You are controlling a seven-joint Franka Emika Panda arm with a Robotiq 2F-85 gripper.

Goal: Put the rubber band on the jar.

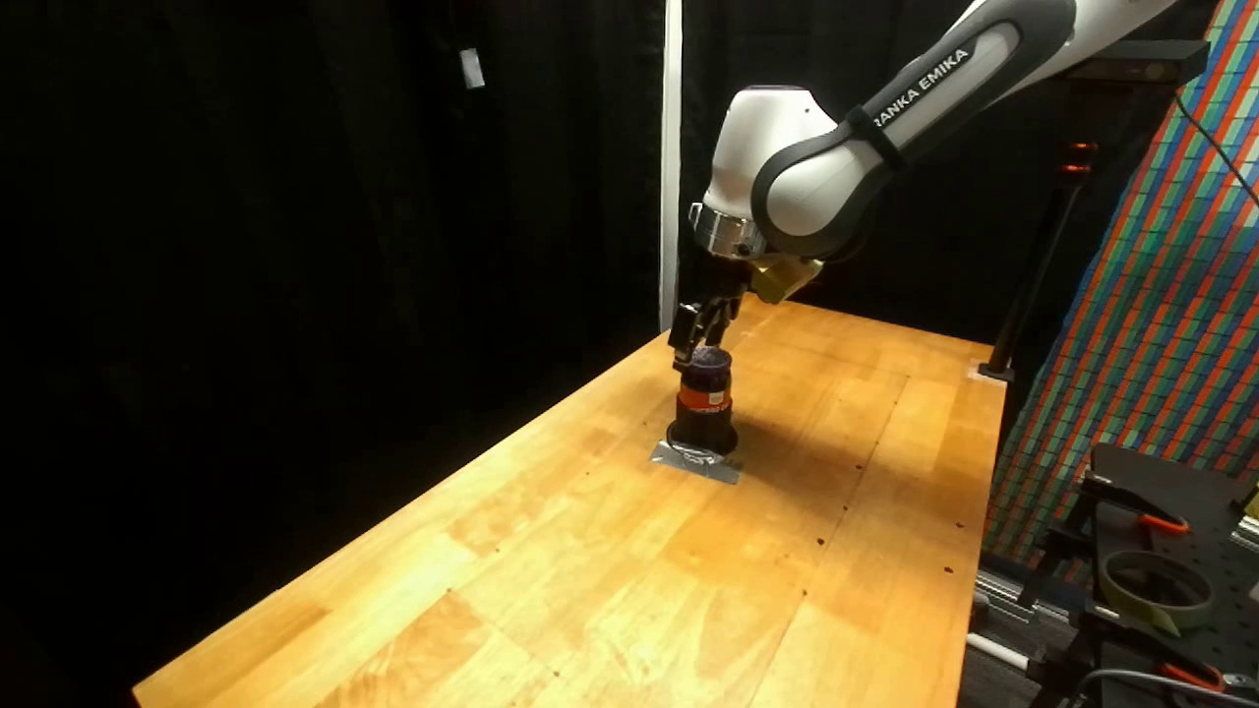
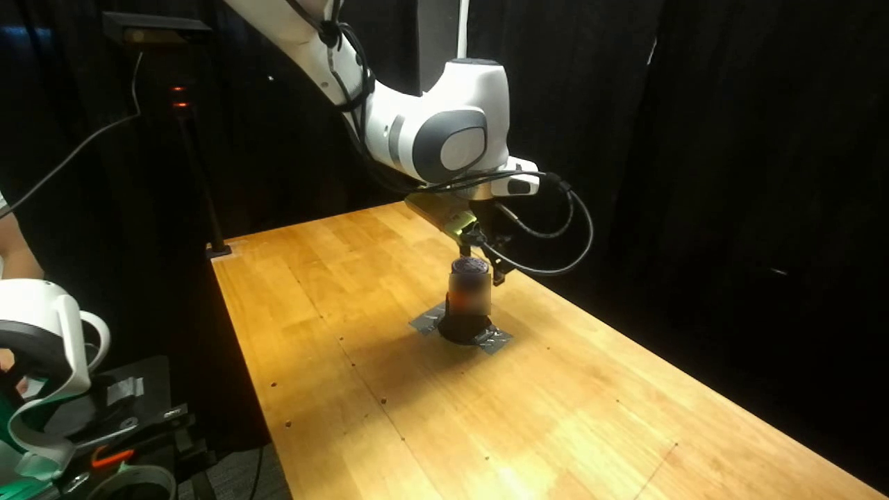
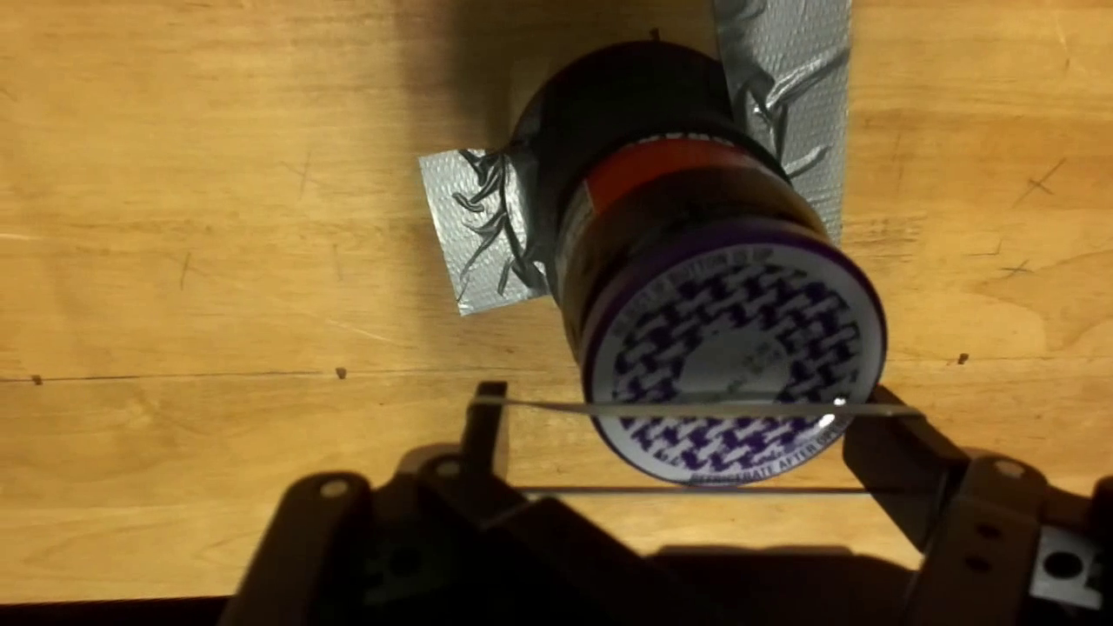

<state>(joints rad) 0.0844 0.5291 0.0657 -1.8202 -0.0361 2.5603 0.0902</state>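
Observation:
The jar (image 3: 739, 348) has a purple-and-white lid, an orange label and a dark round base. It stands upright on the table in both exterior views (image 1: 705, 401) (image 2: 470, 266). The rubber band (image 3: 713, 409) is a thin strip stretched around my two spread fingers. In the wrist view one strand crosses in front of the lid and a second runs below its lower edge. I cannot tell whether the band touches the lid. My gripper (image 3: 694, 400) is open, its fingertips on either side of the lid. In both exterior views the gripper (image 1: 698, 354) (image 2: 482, 265) is at lid height.
Silver tape (image 3: 487, 230) holds the jar's base to the wooden table (image 1: 590, 551). A loose cable loop (image 2: 590, 236) hangs beside the gripper. A thin pole (image 1: 1033, 256) stands at a table corner. A dark side cart (image 1: 1131, 482) bears a tape roll (image 1: 1116, 590).

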